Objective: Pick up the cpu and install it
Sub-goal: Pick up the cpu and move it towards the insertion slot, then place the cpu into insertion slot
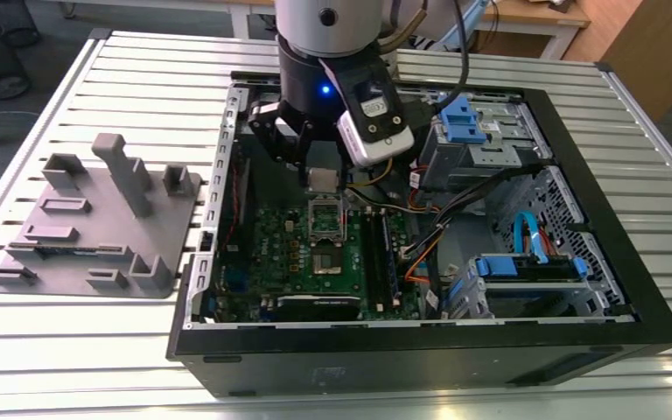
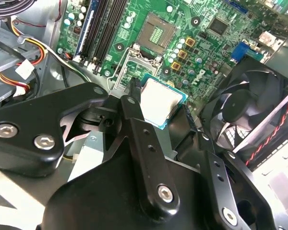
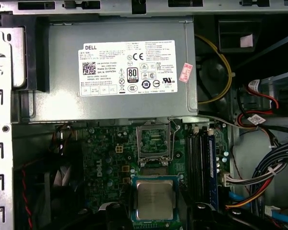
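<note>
Hand (image 2: 161, 102) grasps cpu (image 3: 155, 199) by 2 edges, its underside hidden, above green board (image 2: 207, 48).

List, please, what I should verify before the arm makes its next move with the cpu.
1. Grip: the cpu sits between the fingers: ok.
2. Socket open, with bare contacts and nothing in it: ok.
3. cpu over the socket: not ok; in the second wrist view it is beside the socket, apart from it.
4. cpu level: cannot tell.
5. cpu corner mark matched to the socket: cannot tell.
6. Cables away from the socket: ok.
</note>
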`<state>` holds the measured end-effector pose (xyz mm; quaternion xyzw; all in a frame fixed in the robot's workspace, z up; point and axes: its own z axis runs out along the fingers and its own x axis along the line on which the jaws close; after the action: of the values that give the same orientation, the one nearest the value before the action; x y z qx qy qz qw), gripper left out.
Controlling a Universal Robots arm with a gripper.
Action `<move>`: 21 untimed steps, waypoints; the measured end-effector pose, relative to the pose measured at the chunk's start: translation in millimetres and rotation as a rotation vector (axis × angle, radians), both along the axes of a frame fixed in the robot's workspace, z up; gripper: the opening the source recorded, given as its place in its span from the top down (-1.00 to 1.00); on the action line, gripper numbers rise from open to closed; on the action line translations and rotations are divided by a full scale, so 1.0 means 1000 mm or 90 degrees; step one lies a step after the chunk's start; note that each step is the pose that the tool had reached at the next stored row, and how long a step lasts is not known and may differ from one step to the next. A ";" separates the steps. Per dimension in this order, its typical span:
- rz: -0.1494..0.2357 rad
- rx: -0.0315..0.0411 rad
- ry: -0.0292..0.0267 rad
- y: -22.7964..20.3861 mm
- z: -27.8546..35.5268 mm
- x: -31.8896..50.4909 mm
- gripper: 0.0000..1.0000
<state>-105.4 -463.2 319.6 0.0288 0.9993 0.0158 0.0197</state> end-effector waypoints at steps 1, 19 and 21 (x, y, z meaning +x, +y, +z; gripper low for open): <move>0.000 -0.0001 0.0001 0.0000 0.0000 0.0000 0.06; 0.000 0.0001 -0.0001 -0.0052 -0.0075 0.0000 0.06; 0.000 0.0000 0.0000 -0.0071 -0.0096 0.0000 0.06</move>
<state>-105.4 -470.3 310.0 0.0287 0.9993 0.0158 0.0197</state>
